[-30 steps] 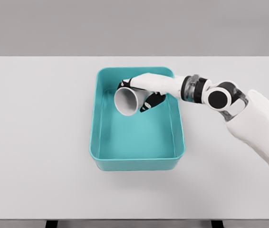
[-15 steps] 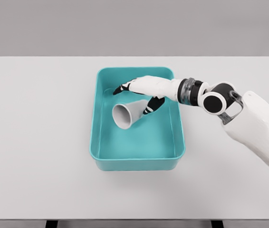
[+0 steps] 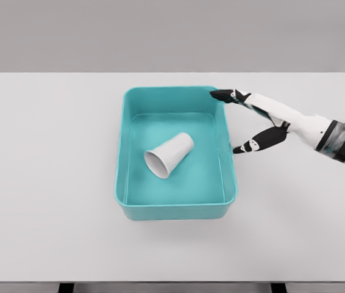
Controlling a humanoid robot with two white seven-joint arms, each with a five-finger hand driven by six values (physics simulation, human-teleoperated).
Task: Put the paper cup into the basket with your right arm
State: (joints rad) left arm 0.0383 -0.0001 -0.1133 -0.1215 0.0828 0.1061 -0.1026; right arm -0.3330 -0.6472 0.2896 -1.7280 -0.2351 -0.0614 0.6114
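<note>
the paper cup (image 3: pixel 169 155) is lying on its side on the floor of the teal basket (image 3: pixel 126 119), a plain white tapered cup with its wide open mouth facing the lower left and its narrow base pointing toward the upper right. the right hand (image 3: pixel 259 119) is hovering just past the basket's right rim over the white table (image 3: pixel 50 183), its fingers (image 3: pixel 224 94) spreading wide and holding nothing.

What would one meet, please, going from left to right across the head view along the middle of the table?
Bare white table → teal basket wall → paper cup lying on its side → right hand, open.
</note>
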